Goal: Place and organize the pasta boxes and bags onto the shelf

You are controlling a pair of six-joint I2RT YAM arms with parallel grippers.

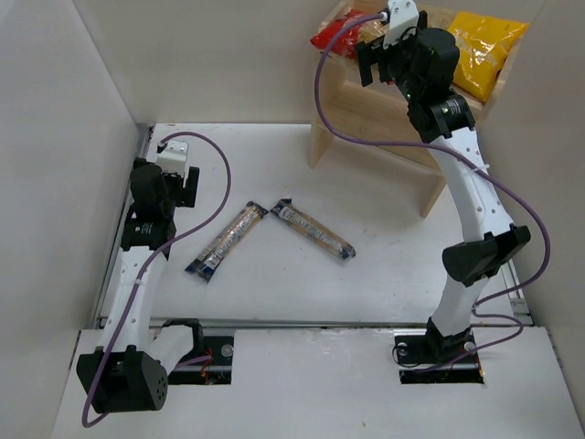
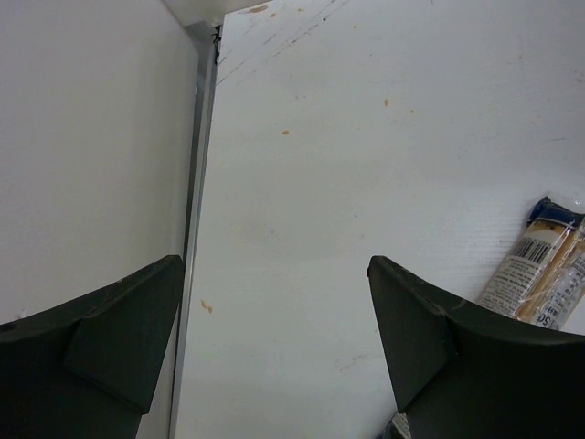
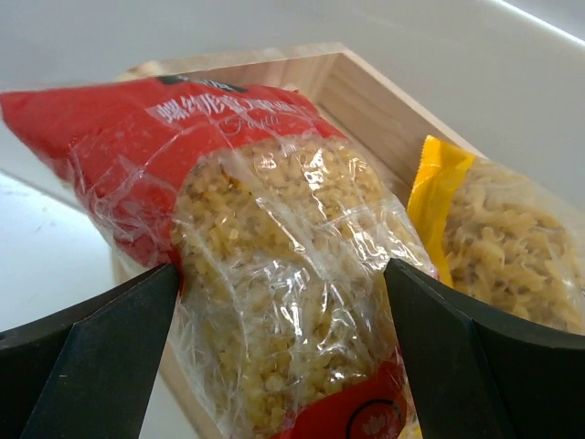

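The pale wood shelf stands at the back right. On its top tier lie the red bag with clear window and the crinkly yellow bag. My right gripper is over the top tier. In the right wrist view its fingers stand wide apart on either side of the red bag, which lies on the shelf beside the yellow bag. Two slim dark-blue spaghetti packs lie on the table in a V. My left gripper is open and empty, left of them; one pack's end shows.
White walls close in the table on the left and at the back. A metal rail runs along the table's left edge, close to my left gripper. The shelf's lower tier is partly hidden under my right arm.
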